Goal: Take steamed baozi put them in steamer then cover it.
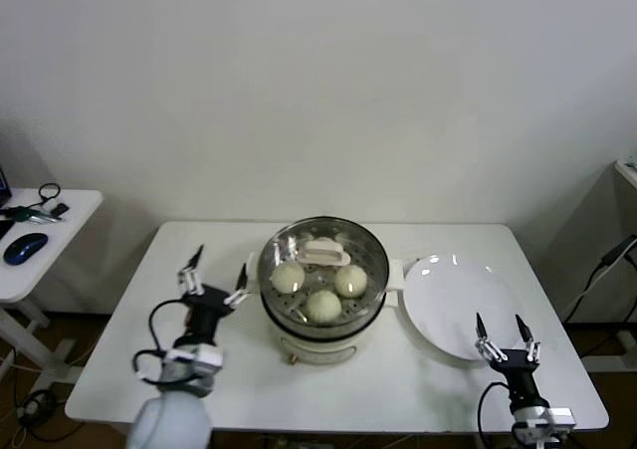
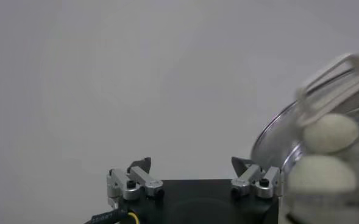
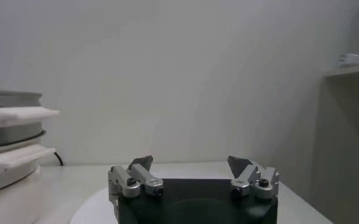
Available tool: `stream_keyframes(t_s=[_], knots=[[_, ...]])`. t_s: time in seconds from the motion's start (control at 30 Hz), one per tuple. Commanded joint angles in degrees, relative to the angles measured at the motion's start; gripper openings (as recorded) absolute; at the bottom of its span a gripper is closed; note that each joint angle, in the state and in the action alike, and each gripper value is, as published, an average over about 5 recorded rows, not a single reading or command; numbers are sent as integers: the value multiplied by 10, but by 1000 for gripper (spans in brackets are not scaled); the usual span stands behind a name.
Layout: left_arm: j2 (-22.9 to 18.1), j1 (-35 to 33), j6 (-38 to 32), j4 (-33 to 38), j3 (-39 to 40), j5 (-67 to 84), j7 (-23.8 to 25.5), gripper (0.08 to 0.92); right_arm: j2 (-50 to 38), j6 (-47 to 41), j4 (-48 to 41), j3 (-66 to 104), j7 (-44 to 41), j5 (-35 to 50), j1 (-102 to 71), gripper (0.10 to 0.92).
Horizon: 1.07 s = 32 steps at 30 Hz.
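- A white rectangular table [image 1: 338,389] fills the lower centre of the head view, in front of a plain pale wall [image 1: 318,81] that takes up the whole upper half.
- The steamer [image 1: 322,315] stands mid-table, its shiny steel pot on a cream-white base.
- The cover [image 1: 323,260], clear glass with a metal rim and a cream-white handle, sits on top of the steamer.
- 3 steamed baozi [image 1: 322,305] show through the glass, resting on the perforated tray; a 4th cannot be made out.
- A flat white plate [image 1: 460,305] lies just right of the steamer, toward the right of the frame.
- The left gripper [image 1: 212,282] is at centre left, just beside the steamer, its fingers spread apart and holding nothing.
- The right gripper [image 1: 506,337] is at lower right, over the near rim of the plate, fingers likewise apart and holding nothing.
- A small white side table [image 1: 45,260] at the left edge holds a blue computer mouse [image 1: 25,247] and cables.
- The corner of another white side table shows at the right edge.
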State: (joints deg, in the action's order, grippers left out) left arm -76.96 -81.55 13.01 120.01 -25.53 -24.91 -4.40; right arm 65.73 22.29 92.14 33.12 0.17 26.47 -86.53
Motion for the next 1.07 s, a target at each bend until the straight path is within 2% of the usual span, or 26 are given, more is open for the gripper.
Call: stream_keyframes(t_s=[0.03,0.13,0.27,0.57,1.07], knots=[[22,-61,-112,-2,-177,245,-12,823,-4,14,-8,-4,8,16,2,823],[43,-85,-161,-48,-209,325,-3,823,-4,14,-13,-6,5,14,4,823],[56,-101,-182,-102,-208,416,6,823,-2,14,-16,-6,-7,13,5,823],[31,-69,-226,-231,-138,420,38,823,2,12,-15,-9,-15,7,4,823],[9,-70,-239,-224,-103,405,47,823,2,10,-14,-9,-14,4,2,823]])
